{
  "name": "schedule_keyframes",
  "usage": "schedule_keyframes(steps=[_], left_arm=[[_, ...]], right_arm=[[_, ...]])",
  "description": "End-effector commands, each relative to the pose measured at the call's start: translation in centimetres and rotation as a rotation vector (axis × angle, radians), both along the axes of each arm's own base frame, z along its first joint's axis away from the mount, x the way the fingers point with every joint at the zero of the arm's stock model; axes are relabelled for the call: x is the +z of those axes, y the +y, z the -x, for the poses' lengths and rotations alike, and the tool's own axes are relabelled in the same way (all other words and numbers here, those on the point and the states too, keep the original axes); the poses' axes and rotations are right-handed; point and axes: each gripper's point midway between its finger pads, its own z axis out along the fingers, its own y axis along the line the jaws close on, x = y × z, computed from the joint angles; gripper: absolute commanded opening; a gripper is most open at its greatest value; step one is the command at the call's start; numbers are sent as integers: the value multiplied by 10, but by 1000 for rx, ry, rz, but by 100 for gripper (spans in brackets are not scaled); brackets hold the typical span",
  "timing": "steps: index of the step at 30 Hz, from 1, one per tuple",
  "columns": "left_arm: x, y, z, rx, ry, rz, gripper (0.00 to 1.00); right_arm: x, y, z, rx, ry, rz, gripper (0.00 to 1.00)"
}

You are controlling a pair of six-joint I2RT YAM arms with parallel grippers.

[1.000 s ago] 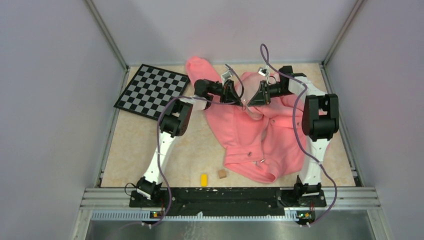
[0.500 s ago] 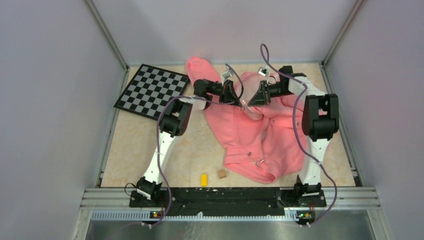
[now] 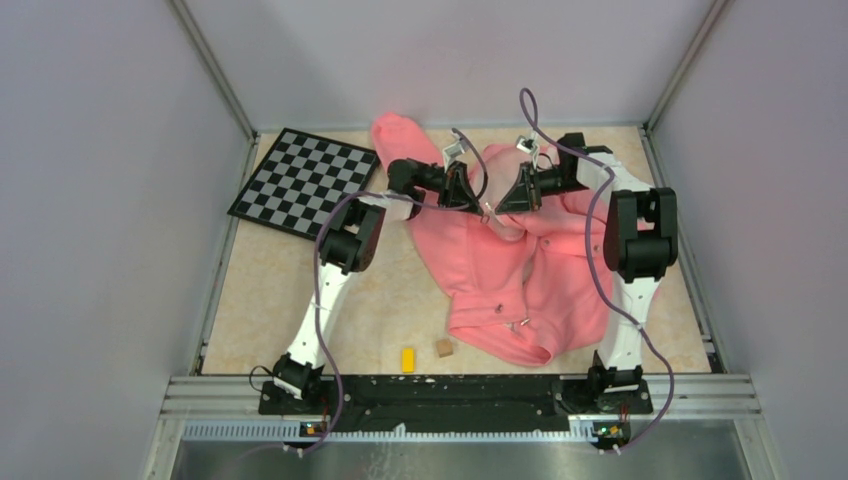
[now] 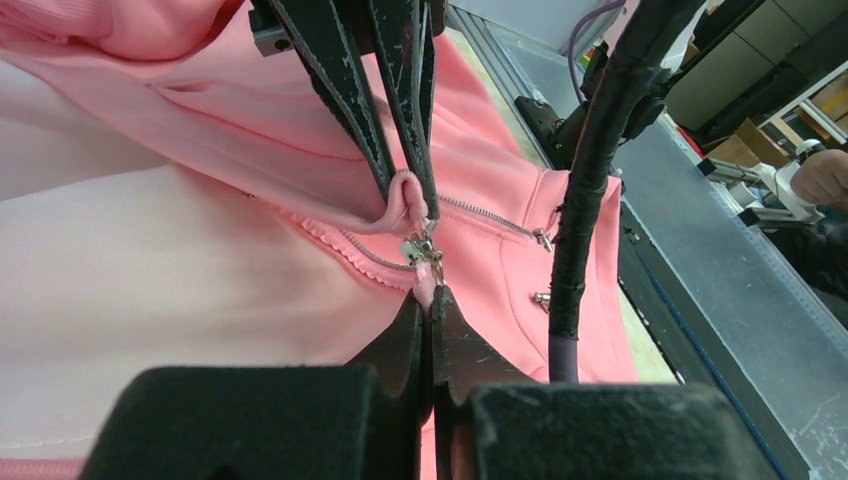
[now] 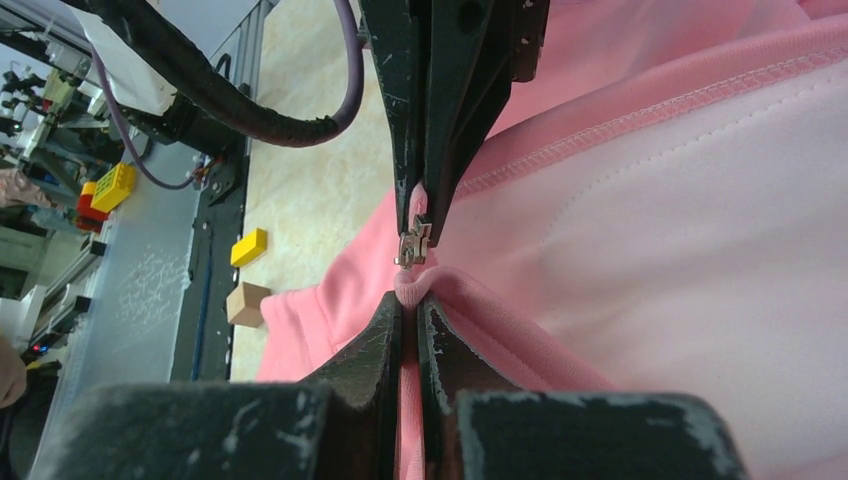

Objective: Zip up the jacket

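Note:
The salmon-pink jacket (image 3: 520, 270) lies crumpled across the middle and right of the table, its paler lining (image 4: 150, 290) turned up. Both grippers meet tip to tip over its far part. My left gripper (image 4: 430, 296) is shut on a small tab of pink fabric just below the metal zipper slider (image 4: 422, 248). Facing it from the other side, my right gripper (image 5: 410, 297) is shut on a fold of the jacket's edge, with the slider (image 5: 413, 243) just beyond its tips. The zipper teeth (image 4: 480, 213) run off to the right, unjoined.
A checkerboard (image 3: 305, 180) lies at the back left. A yellow block (image 3: 408, 359) and a small wooden cube (image 3: 444, 348) sit near the front edge beside the jacket's hem. Grey walls enclose the table on three sides. Cables hang from both arms over the jacket.

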Motion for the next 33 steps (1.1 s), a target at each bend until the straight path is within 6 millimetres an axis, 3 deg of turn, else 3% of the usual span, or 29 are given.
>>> schedule_keyframes(steps=[1,14,33], left_arm=[[6,1,5,-19,-177,64,0],[11,-1,9,-22,-191,76,0],[16,3,-3,10,-196,94,0]], right_arm=[[35,12,-3,34,-118,-63,0],[29,11,-8,11,-121,-46,0],[32,11,-3,33,-116,-66,0]])
